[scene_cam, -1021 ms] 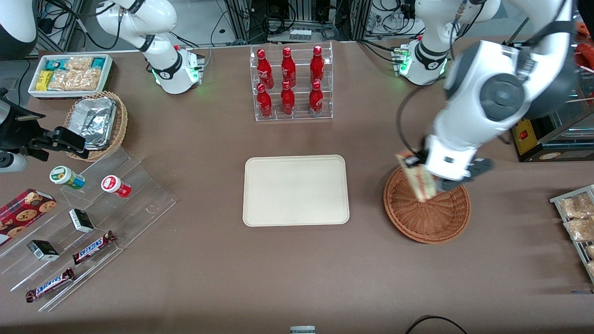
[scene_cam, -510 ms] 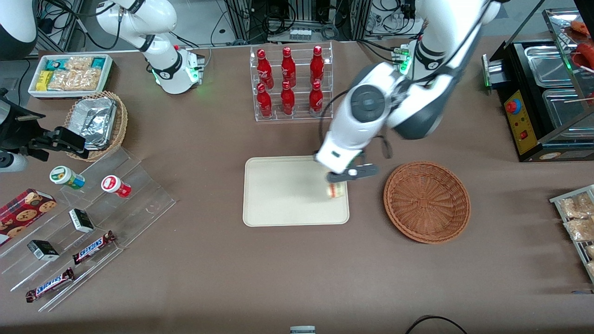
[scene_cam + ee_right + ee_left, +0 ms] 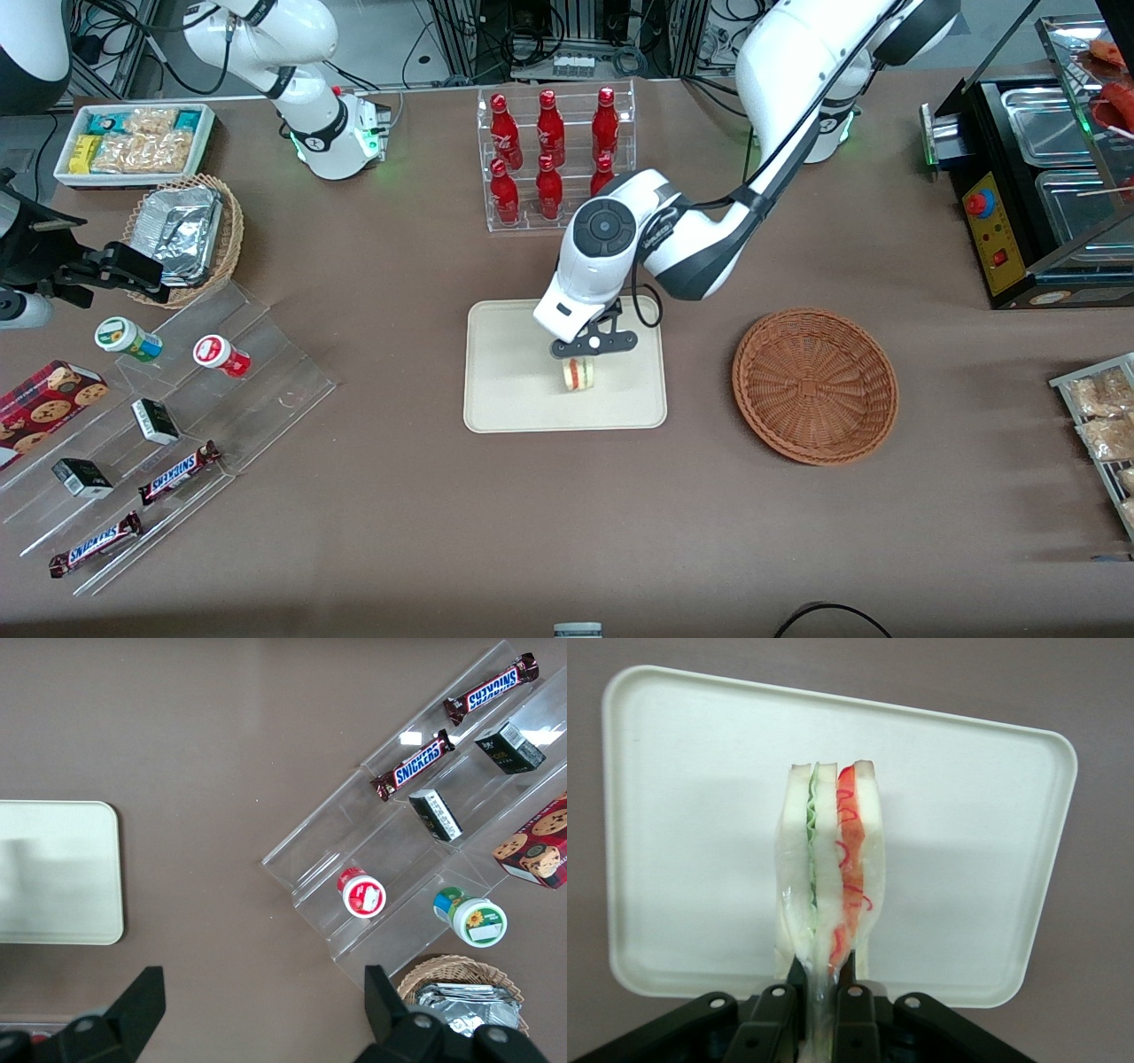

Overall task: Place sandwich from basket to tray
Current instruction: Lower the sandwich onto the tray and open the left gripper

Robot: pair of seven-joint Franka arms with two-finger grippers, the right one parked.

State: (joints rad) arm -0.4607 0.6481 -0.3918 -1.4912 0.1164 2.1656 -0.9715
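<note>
The gripper [image 3: 585, 353] hangs over the tray [image 3: 505, 390], fingers [image 3: 780, 1014] clamped on the sandwich [image 3: 830, 877] — held edge-up above the tray's middle. The basket [image 3: 815, 385] sits beside the tray — toward the working arm's end

Six red bottles [image 3: 549, 159] are standing in a clear rack [image 3: 558, 223] at twelve o'clock on the table [image 3: 399, 532]. Chocolate bars [image 3: 177, 472] are lying on clear steps [image 3: 283, 390] at eight o'clock, and a foil-filled tan basket [image 3: 229, 239] is sitting at ten.
</note>
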